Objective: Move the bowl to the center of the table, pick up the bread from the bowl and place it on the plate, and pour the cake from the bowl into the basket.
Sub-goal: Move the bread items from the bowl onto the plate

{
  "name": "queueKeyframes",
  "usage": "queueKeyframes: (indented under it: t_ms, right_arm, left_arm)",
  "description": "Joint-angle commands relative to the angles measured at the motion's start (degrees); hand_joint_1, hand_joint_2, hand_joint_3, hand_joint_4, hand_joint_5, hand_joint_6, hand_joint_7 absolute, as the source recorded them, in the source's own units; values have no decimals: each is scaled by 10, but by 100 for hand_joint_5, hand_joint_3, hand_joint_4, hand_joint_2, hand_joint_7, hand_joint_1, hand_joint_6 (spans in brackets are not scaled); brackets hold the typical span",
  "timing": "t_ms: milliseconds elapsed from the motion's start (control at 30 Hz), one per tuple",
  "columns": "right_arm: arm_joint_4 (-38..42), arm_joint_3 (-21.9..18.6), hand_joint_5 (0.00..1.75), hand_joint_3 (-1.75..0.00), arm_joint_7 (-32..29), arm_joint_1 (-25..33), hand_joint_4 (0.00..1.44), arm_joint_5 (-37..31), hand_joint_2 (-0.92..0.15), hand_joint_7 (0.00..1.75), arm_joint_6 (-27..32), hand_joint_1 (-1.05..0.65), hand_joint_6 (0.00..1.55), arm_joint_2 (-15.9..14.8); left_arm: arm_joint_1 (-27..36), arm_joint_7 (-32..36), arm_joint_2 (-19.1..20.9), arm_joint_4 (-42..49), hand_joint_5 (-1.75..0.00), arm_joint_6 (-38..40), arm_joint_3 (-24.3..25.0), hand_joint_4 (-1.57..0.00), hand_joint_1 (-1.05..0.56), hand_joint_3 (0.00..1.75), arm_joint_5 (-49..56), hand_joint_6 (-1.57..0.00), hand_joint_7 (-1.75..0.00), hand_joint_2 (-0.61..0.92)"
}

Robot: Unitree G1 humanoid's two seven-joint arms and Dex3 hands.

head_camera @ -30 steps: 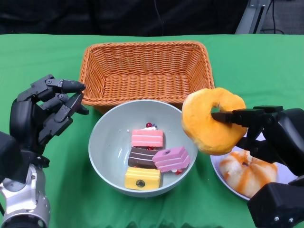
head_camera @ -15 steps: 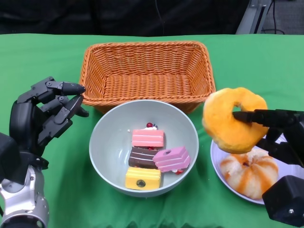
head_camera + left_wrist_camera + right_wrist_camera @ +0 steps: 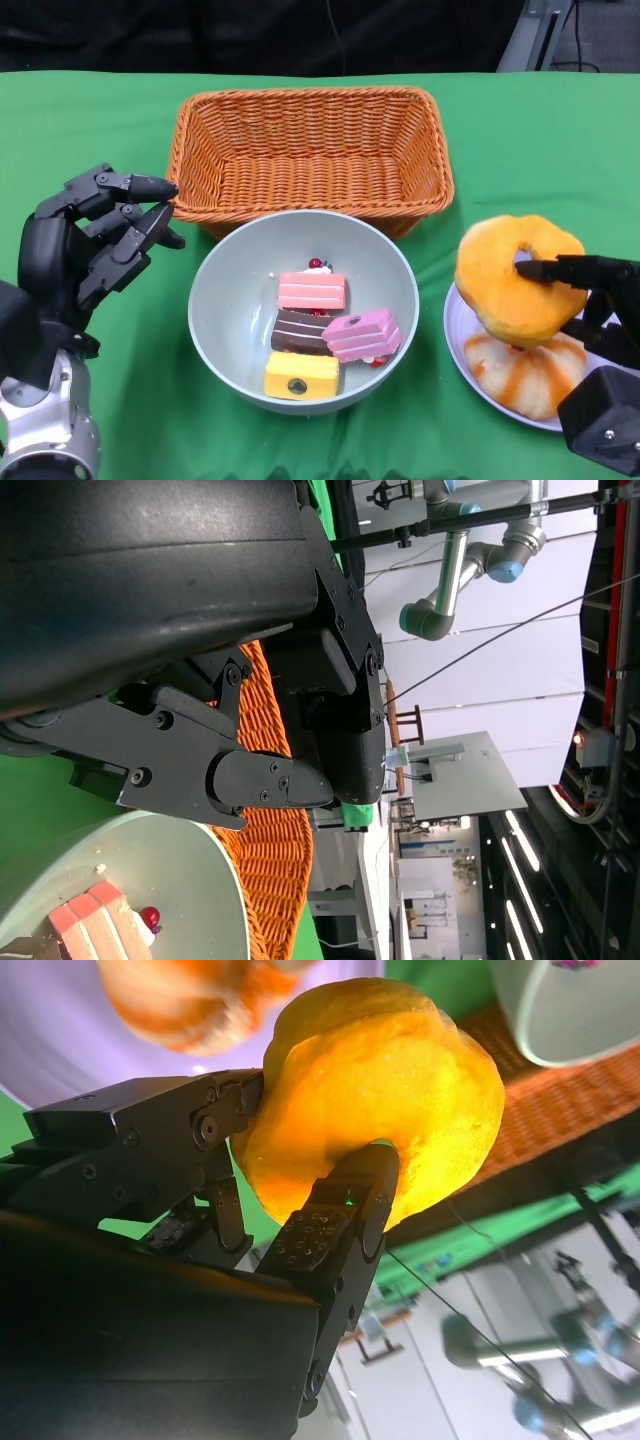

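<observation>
A grey-green bowl (image 3: 228, 300) stands mid-table holding several cake slices (image 3: 311, 292). My right hand (image 3: 590, 300) grips an orange ring-shaped bread (image 3: 505, 285) just above the light purple plate (image 3: 458, 330), where a glazed bun (image 3: 520, 375) lies. In the right wrist view the ring bread (image 3: 400, 1080) sits pinched between the fingers (image 3: 340, 1210), with the plate (image 3: 60, 1050) beyond. My left hand (image 3: 90, 245) hovers nearly shut to the left of the bowl, fingers close together, holding nothing. The orange wicker basket (image 3: 310, 150) stands empty behind the bowl.
Green cloth (image 3: 540, 130) covers the table. The basket's front rim nearly touches the bowl's far edge. In the left wrist view the basket (image 3: 270, 820) and bowl rim (image 3: 180, 870) lie close under the fingers.
My right hand has carried the ring bread rightward and down, from beside the bowl to just over the plate. The left hand has barely moved.
</observation>
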Motion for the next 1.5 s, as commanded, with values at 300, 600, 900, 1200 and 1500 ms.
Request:
queueKeyframes:
  t_ms: [300,600,900,1200,1500]
  right_arm:
    - [55,14,143,-2,-8,-20,73,-3,-92,11,16,5,118,-6]
    - [102,28,156,-4,-19,-38,67,-6,-92,16,29,3,119,-6]
    - [100,43,137,-7,16,-47,68,-13,-92,18,88,-2,109,-12]
    - [78,44,17,-7,81,-52,91,8,-92,0,155,-6,92,-11]
    - [16,63,1,-5,91,-39,69,-43,-92,0,227,-19,61,-18]
  left_arm:
    - [-9,-3,15,3,-135,-1,6,-83,-21,25,-5,-95,-82,92]
    - [-8,-6,18,5,-135,-6,5,-85,-24,23,-2,-96,-80,92]
    - [-8,-7,16,3,-135,-9,4,-85,-23,23,-3,-96,-80,92]
    - [-8,-9,15,5,-135,-14,5,-84,-22,25,-1,-96,-81,92]
    - [-12,-14,17,15,-134,-13,7,-86,-24,25,-4,-96,-80,92]
